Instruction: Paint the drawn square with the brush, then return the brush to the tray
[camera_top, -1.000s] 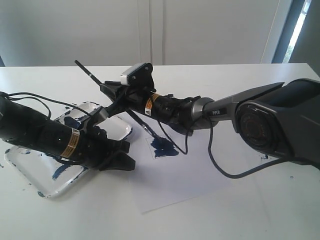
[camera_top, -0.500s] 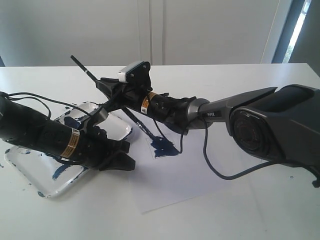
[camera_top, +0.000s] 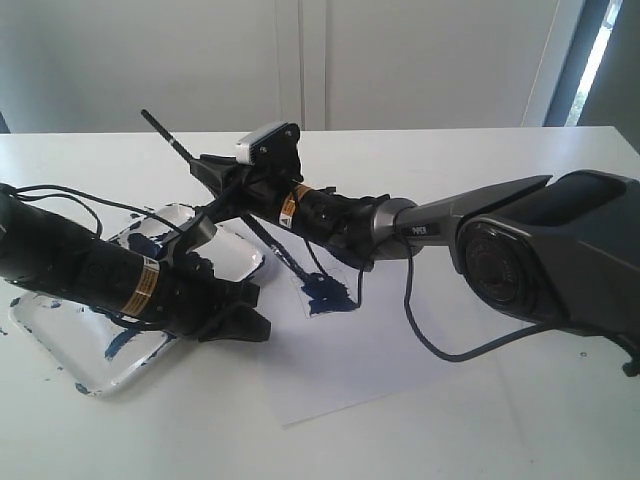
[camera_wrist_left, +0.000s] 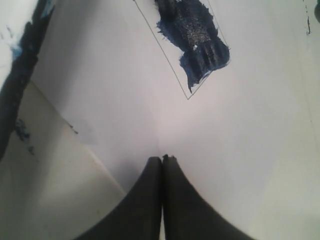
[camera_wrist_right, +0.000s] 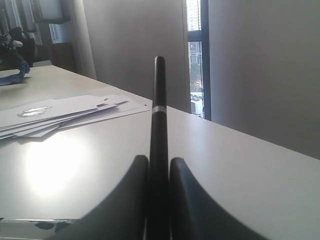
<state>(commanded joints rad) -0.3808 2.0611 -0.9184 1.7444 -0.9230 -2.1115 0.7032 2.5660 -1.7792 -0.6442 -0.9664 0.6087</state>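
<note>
While the drawn square (camera_top: 326, 292) sits near the left edge of the paper sheet (camera_top: 390, 365), its inside is mostly dark blue, wet and glossy in the left wrist view (camera_wrist_left: 192, 42), with thin grey outline showing and paint lapping over one side by a corner. The brush (camera_top: 172, 143), a thin straight black stick, slants steeply: handle end up and to the left in the exterior view, bristle end down-right at the square, at the paint or just above it, can't tell which. The right gripper (camera_top: 222, 188) is clamped on the handle partway along; the right wrist view shows the shaft pinched between both jaws (camera_wrist_right: 159, 162) with a pale band on the brush (camera_wrist_right: 159, 100) above them. The tray (camera_top: 62, 342), shallow, white, round-cornered and blotched blue, lies left of the square and just beside the paper, so the return likely runs leftward along the handle's lean. The left gripper (camera_top: 246, 312) is pressed closed on nothing, held well above the table near the paper's edge (camera_wrist_left: 162, 160); its arm lies across the tray, nearer to it and likely in the way. Table (camera_top: 520, 430) smooth, white.
</note>
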